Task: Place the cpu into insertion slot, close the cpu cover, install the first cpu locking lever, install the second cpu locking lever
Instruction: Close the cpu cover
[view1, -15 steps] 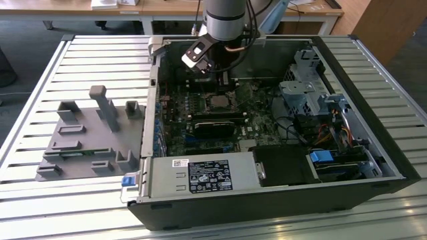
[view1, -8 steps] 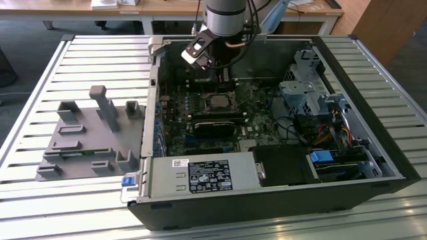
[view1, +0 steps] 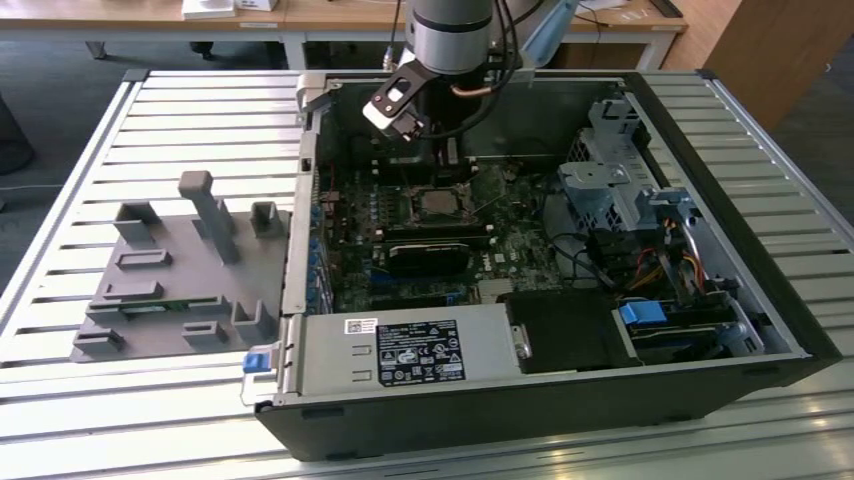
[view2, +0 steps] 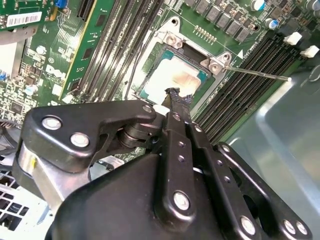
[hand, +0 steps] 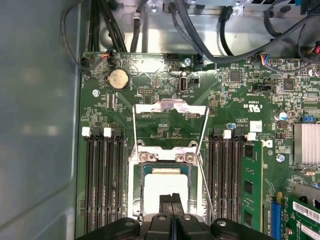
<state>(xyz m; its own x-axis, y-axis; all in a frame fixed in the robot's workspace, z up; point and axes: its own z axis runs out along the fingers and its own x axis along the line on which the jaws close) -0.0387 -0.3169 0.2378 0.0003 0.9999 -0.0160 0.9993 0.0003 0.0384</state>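
One cpu seated in one insertion slot, mid-frame in exterior view; one cpu cover open; gripper fingers pressed together, gripping nothing.

One cpu, one cpu cover, one end effector, one coin battery, one computer case

The arm is a smooth silver-grey cylinder with thin dark cables running alongside. A white-and-black camera block sits at its wrist. The gripper is matte black, built of flat linked bars pinned with round silver screws.
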